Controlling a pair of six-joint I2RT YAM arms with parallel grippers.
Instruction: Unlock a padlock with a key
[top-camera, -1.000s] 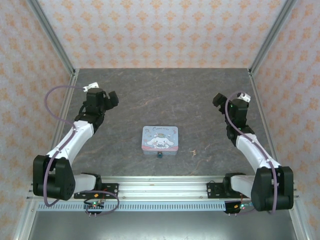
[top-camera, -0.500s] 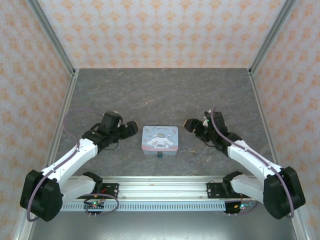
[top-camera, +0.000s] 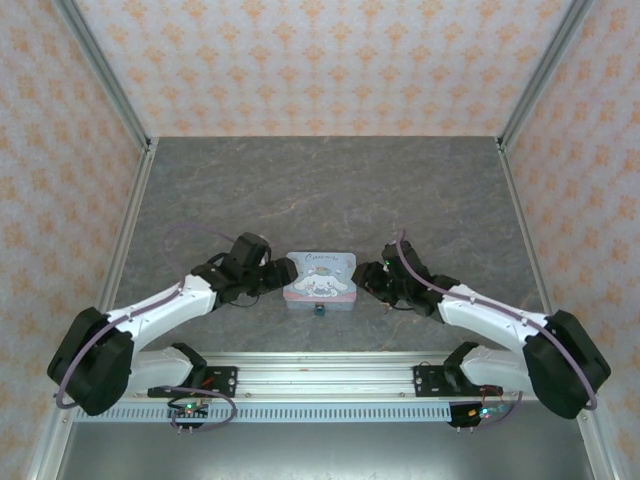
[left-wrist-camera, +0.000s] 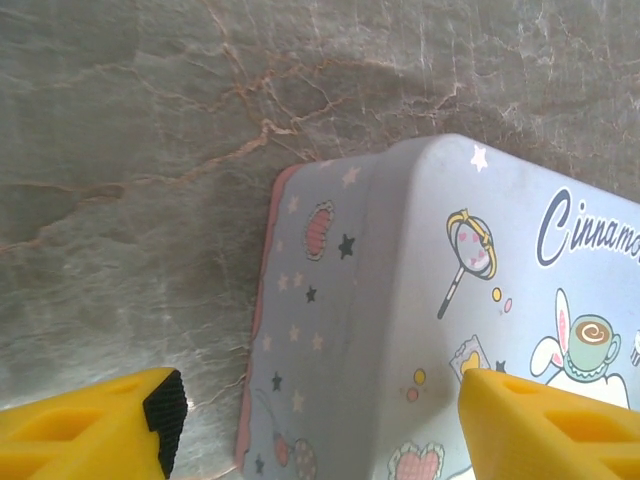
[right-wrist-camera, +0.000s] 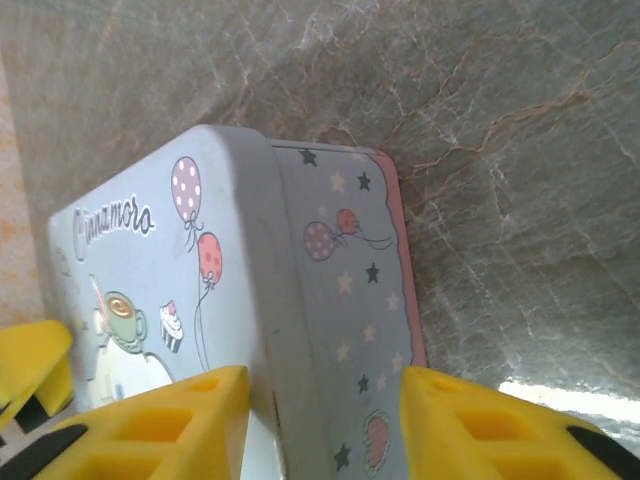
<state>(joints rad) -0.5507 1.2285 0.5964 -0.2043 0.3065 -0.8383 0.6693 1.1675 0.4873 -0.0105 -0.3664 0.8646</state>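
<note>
Left gripper (top-camera: 277, 272) and right gripper (top-camera: 366, 276) sit at opposite ends of the tin, and neither is at the padlock (top-camera: 320, 310). The padlock is a small blue thing hanging from the latch at the middle of the tin's near side.

The tin (top-camera: 320, 277) lies flat behind it, pastel blue and pink, with its cartoon lid facing up.

At the tin's left end, the left gripper's jaws are spread wide. In its wrist view one of its yellow fingers (left-wrist-camera: 95, 425) is over bare table and the other is over the lid, with a corner of the tin between them. At the right end, the right gripper is also parted. One of its fingers (right-wrist-camera: 150, 425) is over the lid and the other is out past the pink rim.

Both arms are stretched low and inward from their bases. Their forearms are close above the table and their wrists point toward each other across the tin.
</note>
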